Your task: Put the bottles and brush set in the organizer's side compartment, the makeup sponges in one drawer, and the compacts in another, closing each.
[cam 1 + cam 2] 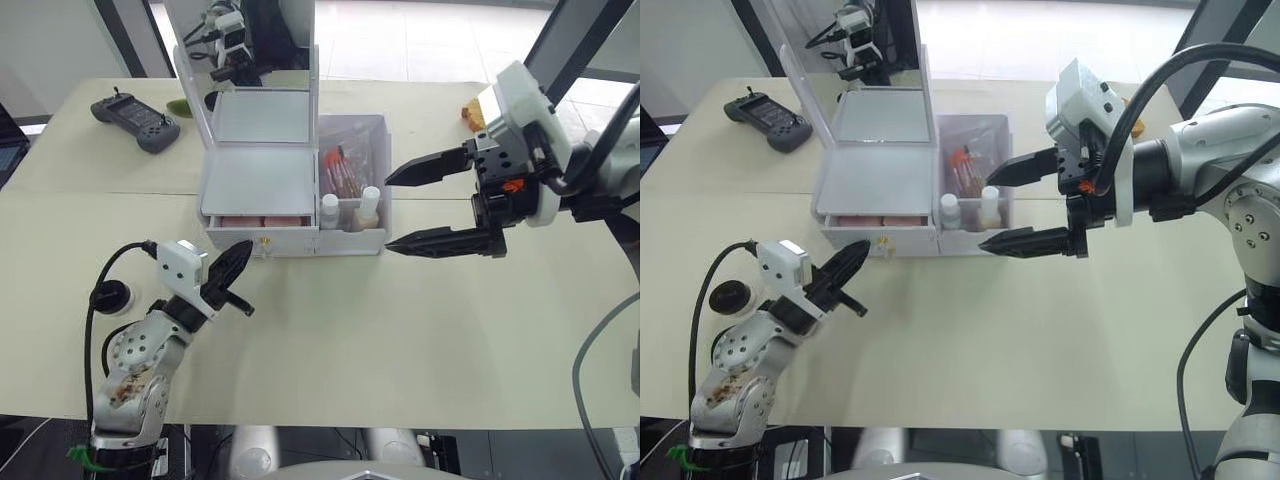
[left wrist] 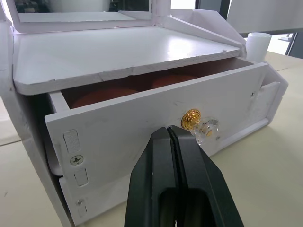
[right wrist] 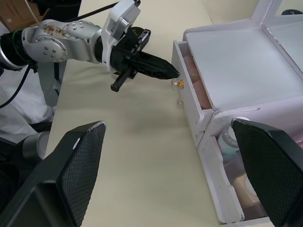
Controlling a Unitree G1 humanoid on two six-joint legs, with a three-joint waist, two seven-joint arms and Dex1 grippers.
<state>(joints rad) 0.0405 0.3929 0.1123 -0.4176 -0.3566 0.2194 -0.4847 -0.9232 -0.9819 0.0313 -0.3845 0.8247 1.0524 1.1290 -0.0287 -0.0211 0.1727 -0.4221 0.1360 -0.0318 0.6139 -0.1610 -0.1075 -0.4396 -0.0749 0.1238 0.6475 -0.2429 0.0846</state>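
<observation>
Sitting at upper centre of the left eye view, the organizer (image 1: 262,180) has its top drawer (image 2: 156,123) slightly out, pink makeup sponges (image 1: 263,220) inside. The left gripper (image 1: 236,268), fingers pressed together and empty, points at the gold knob (image 2: 191,118). The right gripper (image 1: 432,205) gapes wide, empty, beside the side compartment (image 1: 353,180) holding the bottles (image 1: 369,207) and brush set (image 1: 340,170).

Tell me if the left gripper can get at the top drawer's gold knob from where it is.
Probably yes. The left gripper, fingers shut, sits right in front of the gold knob of the part-open top drawer, with nothing between them; it would need to open to grasp it.
</observation>
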